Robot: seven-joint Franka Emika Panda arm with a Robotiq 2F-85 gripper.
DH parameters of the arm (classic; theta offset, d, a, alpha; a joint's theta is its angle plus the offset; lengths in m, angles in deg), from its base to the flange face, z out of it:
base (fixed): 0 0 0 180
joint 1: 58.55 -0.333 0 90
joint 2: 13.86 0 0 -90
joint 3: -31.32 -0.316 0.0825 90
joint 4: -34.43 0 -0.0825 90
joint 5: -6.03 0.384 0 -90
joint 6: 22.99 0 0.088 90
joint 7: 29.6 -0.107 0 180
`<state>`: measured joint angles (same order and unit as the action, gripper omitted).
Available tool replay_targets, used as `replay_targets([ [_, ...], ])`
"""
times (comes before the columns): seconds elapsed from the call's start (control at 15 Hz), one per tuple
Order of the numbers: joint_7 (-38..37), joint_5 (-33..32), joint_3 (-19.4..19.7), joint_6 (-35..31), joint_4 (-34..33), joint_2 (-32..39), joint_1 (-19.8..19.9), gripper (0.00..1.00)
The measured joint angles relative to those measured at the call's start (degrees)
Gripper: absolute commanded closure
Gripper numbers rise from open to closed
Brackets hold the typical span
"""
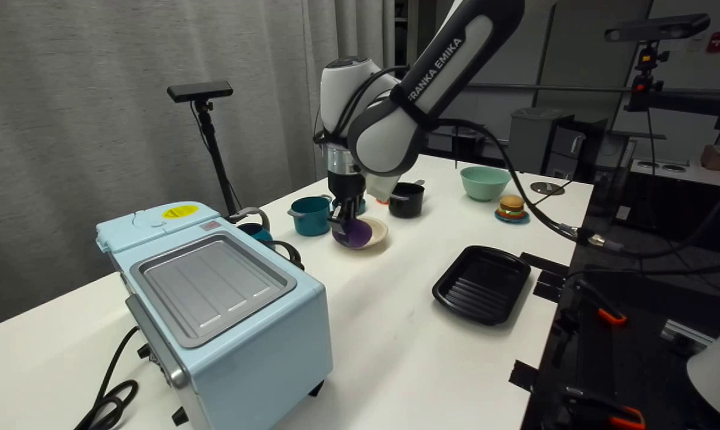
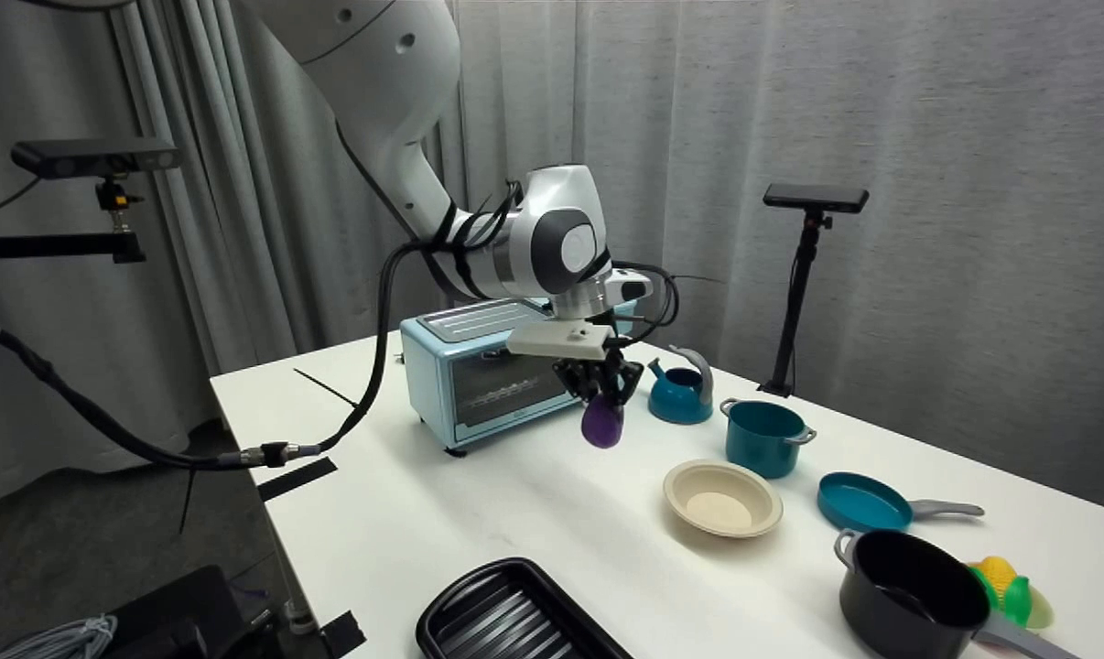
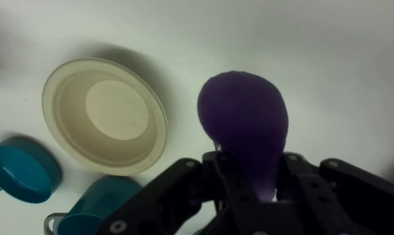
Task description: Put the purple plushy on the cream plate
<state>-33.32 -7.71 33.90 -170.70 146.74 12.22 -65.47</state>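
Observation:
My gripper point(image 3: 253, 160) is shut on the purple plushy point(image 3: 242, 104), with its fingers on either side of the narrower end. The rounded end points away from the gripper and hangs down. The plushy also shows in both exterior views point(image 1: 360, 234) point(image 2: 602, 423), held above the white table. The cream plate point(image 2: 724, 499) is a shallow round dish on the table, and its inside is bare. In the wrist view the plate point(image 3: 117, 109) lies to the left of the plushy, apart from it. In an exterior view the plushy partly covers the plate point(image 1: 381, 232).
A teal pot point(image 2: 764, 437), a teal pan point(image 2: 861, 502) and a black pot point(image 2: 914, 590) stand near the plate. A teal kettle point(image 2: 680, 395) and light-blue toaster oven point(image 1: 276, 358) stand behind the gripper. A black tray point(image 1: 482, 285), green bowl point(image 1: 484, 183) and burger toy point(image 1: 511, 206) are also there.

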Motion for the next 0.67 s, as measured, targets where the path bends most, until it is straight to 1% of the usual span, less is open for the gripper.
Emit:
replay_targets([
  [0.27, -2.4, 0.5, 1.9, 0.0, -5.4, 2.4, 1.1, 0.94],
  [0.67, -6.6, 0.5, 6.0, 0.2, -14.6, 12.0, 2.0, 0.94],
])
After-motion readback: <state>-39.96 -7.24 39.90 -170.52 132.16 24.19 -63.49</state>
